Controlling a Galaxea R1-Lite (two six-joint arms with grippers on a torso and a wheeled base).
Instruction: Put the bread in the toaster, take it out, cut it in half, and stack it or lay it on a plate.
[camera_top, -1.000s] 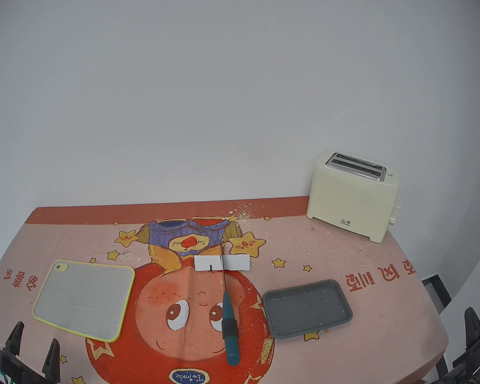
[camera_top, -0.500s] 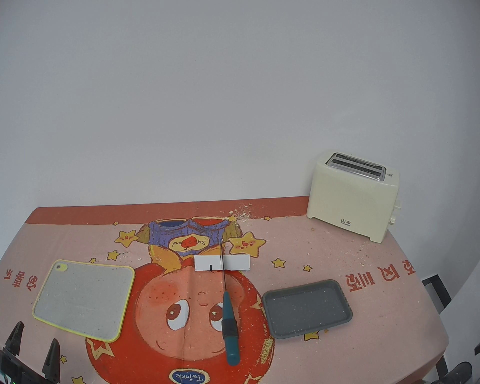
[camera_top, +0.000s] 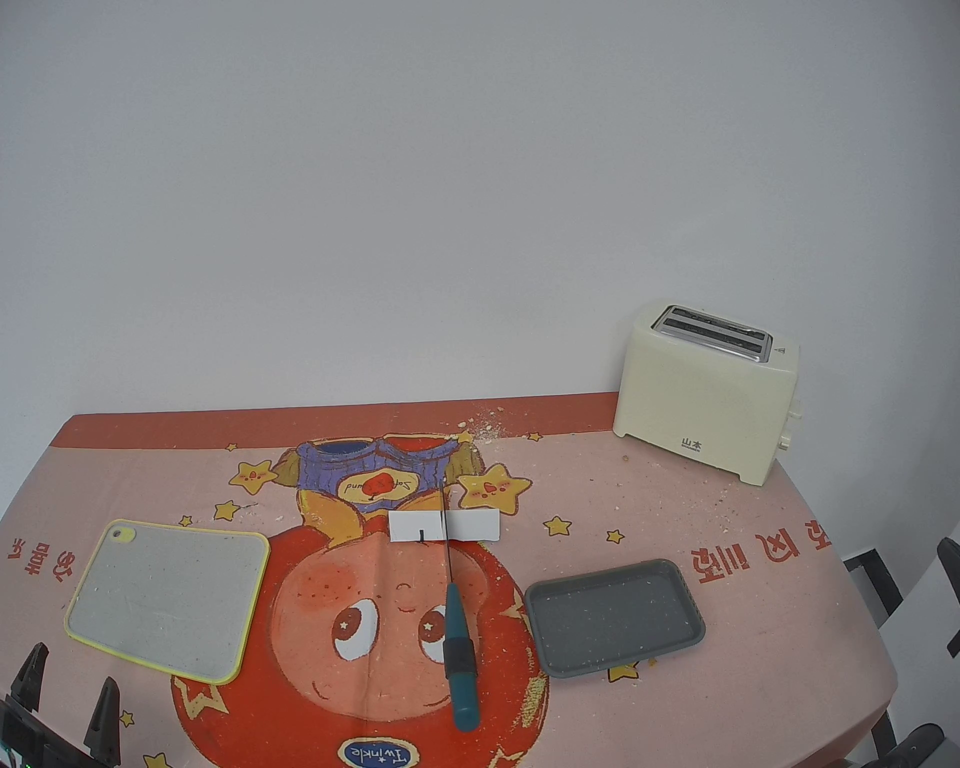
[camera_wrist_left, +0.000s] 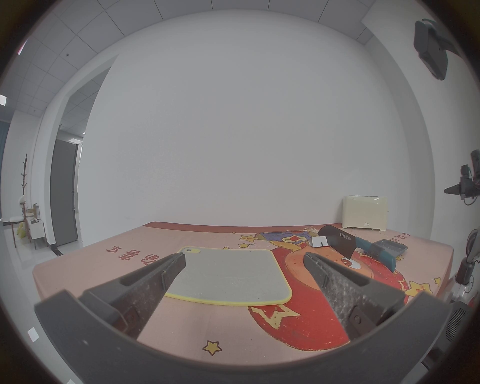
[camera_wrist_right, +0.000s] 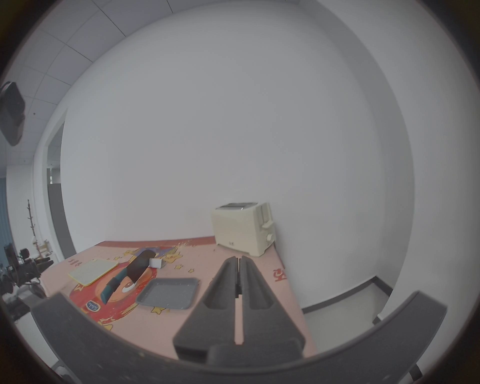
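Knife (camera_top: 455, 615) looks stiff and light, blade propped on a white stand (camera_top: 472, 525) I think, so grab the teal handle (camera_top: 464, 695); left gripper (camera_wrist_left: 244, 257) is spread wide, right gripper (camera_wrist_right: 238, 260) pressed together.

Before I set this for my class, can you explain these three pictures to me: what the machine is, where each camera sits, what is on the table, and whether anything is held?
It is a two-armed robot. One picture looks down from its head; the other two come from cameras on its wrists. On the table lie a cutting board, a teal-handled knife with its blade at a small white stand, a grey tray and, at the far right corner, a cream toaster. The left tool is open, the right tool shut; neither holds anything.
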